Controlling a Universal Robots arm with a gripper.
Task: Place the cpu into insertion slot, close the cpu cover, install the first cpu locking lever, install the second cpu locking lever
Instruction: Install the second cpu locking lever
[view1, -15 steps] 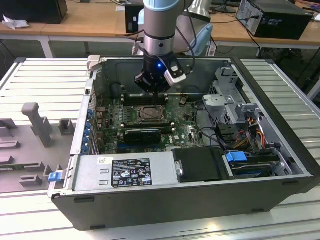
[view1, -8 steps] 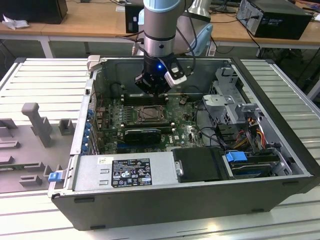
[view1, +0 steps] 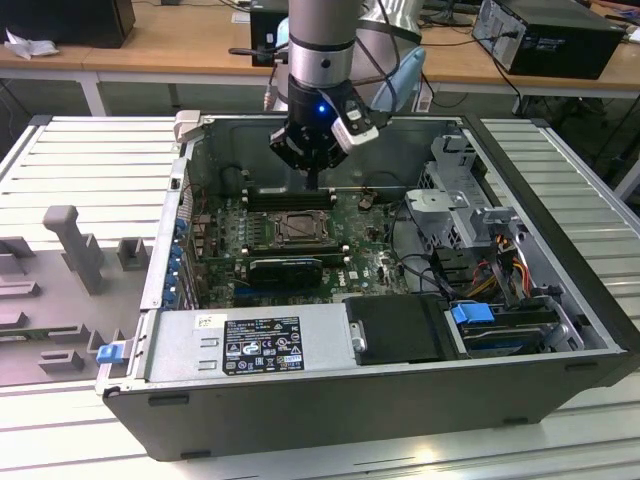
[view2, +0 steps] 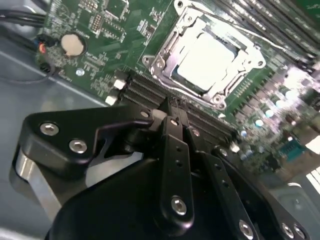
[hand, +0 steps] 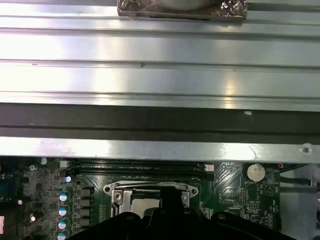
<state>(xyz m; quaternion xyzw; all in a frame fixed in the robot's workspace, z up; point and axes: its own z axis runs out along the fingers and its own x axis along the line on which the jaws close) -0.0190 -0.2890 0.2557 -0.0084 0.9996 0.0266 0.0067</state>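
Black and two-fingered, the gripper (view1: 312, 185) hung on the grey arm inside the open black computer case (view1: 400, 390), above the far edge of the green motherboard (view1: 225, 235) in the exterior view. We saw its fingertips just beyond the long black memory slots (view1: 287, 200), on the far side of the socket. In the second wrist view the gripper (view2: 173, 106) showed its dark fingers (view2: 175, 150) pressed together with no gap between them and nothing held.

We found the cpu (view2: 207, 60), a small flat square chip with a pale silver-grey metal top, already lying in the insertion slot (view2: 167, 67), the square black-rimmed socket on the green board. The cpu cover (view2: 240, 47), a thin square frame of silvery-grey metal, lay flat around the chip, whose top showed through the central window. In the first wrist view we saw the same cover (hand: 150, 189) partly hidden behind the gripper's black body, with the memory slots (hand: 140, 167) just beyond it. We could not tell how the locking levers stood.

A round silver coin battery (view2: 73, 45) sat on the board well apart from the socket. In the exterior view a grey power supply box (view1: 250, 345) with a black label lay along the near wall of the case, and the case rested on a ribbed pale metal table (view1: 90, 160).
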